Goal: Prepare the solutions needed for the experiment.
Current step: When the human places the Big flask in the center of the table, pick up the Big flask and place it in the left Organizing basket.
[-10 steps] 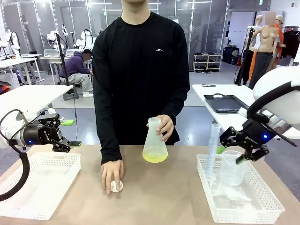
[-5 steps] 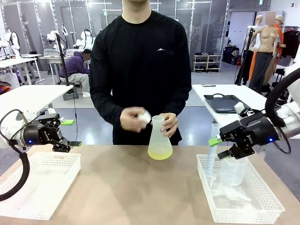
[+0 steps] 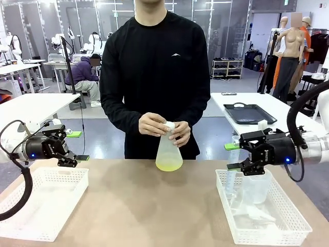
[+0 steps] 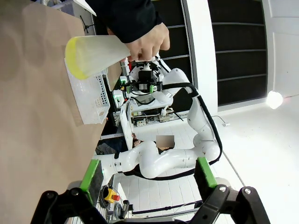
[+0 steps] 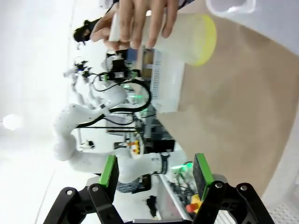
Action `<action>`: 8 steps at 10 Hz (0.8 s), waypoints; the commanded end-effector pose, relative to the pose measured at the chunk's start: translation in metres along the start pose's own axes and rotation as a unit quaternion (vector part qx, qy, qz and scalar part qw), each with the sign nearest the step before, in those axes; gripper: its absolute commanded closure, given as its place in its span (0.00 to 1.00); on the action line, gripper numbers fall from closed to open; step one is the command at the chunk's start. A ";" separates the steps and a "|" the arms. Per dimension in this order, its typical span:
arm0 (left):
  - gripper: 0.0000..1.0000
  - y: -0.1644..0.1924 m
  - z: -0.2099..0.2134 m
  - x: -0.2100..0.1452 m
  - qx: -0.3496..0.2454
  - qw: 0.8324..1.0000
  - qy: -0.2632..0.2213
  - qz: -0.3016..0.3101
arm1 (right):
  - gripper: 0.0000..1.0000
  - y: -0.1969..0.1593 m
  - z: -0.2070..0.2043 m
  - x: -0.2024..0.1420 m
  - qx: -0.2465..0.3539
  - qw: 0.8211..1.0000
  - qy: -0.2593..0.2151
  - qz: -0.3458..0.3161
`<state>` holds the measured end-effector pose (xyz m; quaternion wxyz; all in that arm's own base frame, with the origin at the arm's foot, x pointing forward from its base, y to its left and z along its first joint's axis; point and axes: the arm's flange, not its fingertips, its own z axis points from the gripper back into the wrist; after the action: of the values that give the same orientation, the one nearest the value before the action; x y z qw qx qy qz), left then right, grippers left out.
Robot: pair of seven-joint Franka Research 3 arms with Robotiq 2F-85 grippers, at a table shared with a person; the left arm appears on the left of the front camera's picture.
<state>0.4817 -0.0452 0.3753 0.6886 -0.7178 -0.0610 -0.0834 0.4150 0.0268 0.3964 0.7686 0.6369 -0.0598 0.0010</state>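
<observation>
Above the middle of the tabletop point(image 3: 133, 206), a person's hands point(image 3: 152, 124) grip the flask point(image 3: 169, 152) by its neck, apparently capping it. The yellow-green solution point(image 3: 169, 165) lies shallow in its base. Meanwhile the left claw point(image 3: 77, 146) hangs wide open over its basket point(image 3: 31, 226), and the right claw point(image 3: 232, 156), open and empty, hangs above the beaker point(image 3: 255, 188), likely waiting.

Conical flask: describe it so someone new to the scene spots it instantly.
Find the person in black at the table's far side. At mid-table they hold a translucent conical flask by its neck. Unlike the clear beaker in the right-hand white basket, it holds a shallow yellow-green liquid layer.
</observation>
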 end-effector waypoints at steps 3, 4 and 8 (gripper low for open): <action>0.00 -0.002 0.000 -0.001 -0.006 1.000 0.002 -0.002 | 0.19 -0.007 -0.003 0.005 0.059 0.998 0.002 -0.008; 0.00 -0.002 0.000 -0.001 -0.006 1.000 0.002 -0.002 | 0.19 -0.010 -0.002 0.005 0.066 0.998 0.005 -0.011; 0.00 -0.002 0.000 -0.001 -0.006 1.000 0.002 -0.002 | 0.19 -0.005 -0.001 0.010 0.053 0.996 0.036 -0.054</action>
<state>0.4817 -0.0452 0.3753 0.6886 -0.7178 -0.0610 -0.0834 0.4182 0.0257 0.3847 0.7305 0.6824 -0.0249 -0.0107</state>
